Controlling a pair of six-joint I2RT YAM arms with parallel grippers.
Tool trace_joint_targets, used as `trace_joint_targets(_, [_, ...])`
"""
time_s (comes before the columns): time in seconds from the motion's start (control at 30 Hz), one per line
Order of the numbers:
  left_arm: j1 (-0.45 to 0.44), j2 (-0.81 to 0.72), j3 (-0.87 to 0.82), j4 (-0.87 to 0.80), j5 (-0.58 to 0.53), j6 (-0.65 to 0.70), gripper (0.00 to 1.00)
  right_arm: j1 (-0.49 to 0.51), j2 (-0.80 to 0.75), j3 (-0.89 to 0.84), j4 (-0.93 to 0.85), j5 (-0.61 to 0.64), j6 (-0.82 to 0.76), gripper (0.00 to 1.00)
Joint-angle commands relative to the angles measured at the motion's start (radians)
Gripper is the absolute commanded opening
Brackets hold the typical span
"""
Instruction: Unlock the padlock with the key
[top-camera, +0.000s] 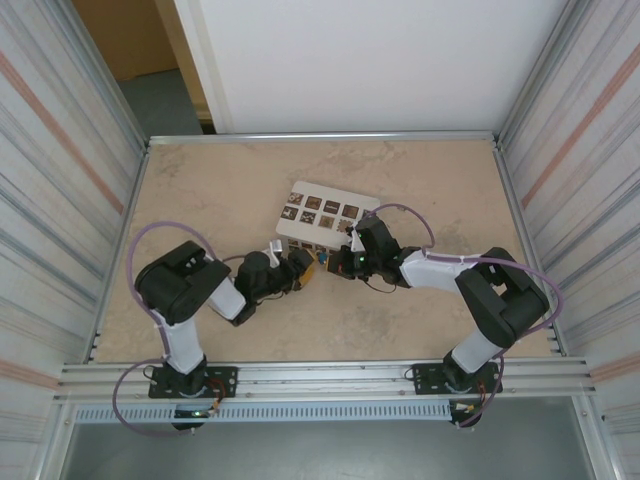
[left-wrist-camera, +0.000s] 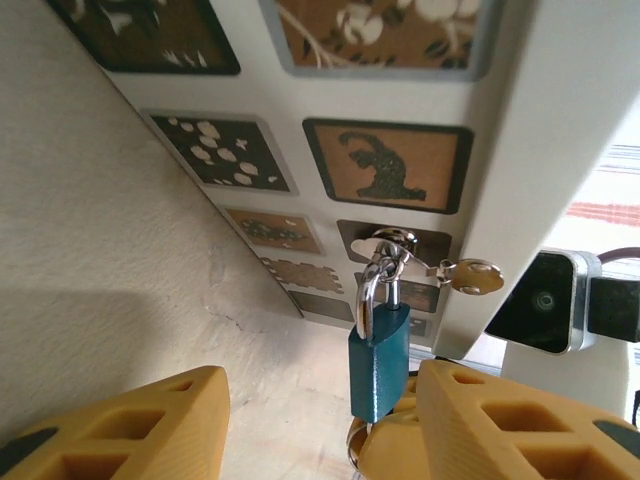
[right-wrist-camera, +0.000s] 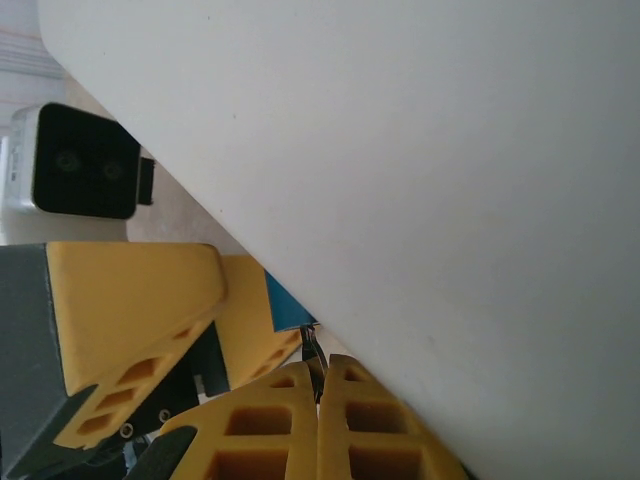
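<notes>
The white box (left-wrist-camera: 530, 150) carries rows of squares (left-wrist-camera: 385, 165). Their grounds are tan, brown or near-black, with pale blossoms, white dots or a dark curled silhouette, and some are framed in grey. One side of the box is plain white. Against its patterned face, the padlock (left-wrist-camera: 378, 365) has a deep teal-blue body and a shiny silvery shackle. My left jaws, in front of the box, are mustard yellow with darker hollows. My right jaws, beside the box, are the same yellow. Under the box the bench (top-camera: 220, 190) is pale beige with faint marbling.

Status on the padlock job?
Left gripper open either side of padlock. Right gripper shut, tips at box wall. Padlock hanging from box latch, shackle closed.
</notes>
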Motion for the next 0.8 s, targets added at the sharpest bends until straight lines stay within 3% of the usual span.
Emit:
trace_joint_targets(0.0, [-0.012,0.031,0.026,0.106,-0.009,-0.039,0.52,0.01,0.007,0.031,0.029,-0.022,0.013,0.0])
trace_joint_targets(0.37, [-0.013,0.079,0.057,0.133,-0.022,-0.066,0.45,0.009,0.005,0.03,0.03,-0.024,0.017,0.0])
trace_joint_targets(0.77, [-0.015,0.111,0.09,0.14,-0.021,-0.091,0.31,0.009,-0.001,0.027,0.046,-0.036,0.042,0.0])
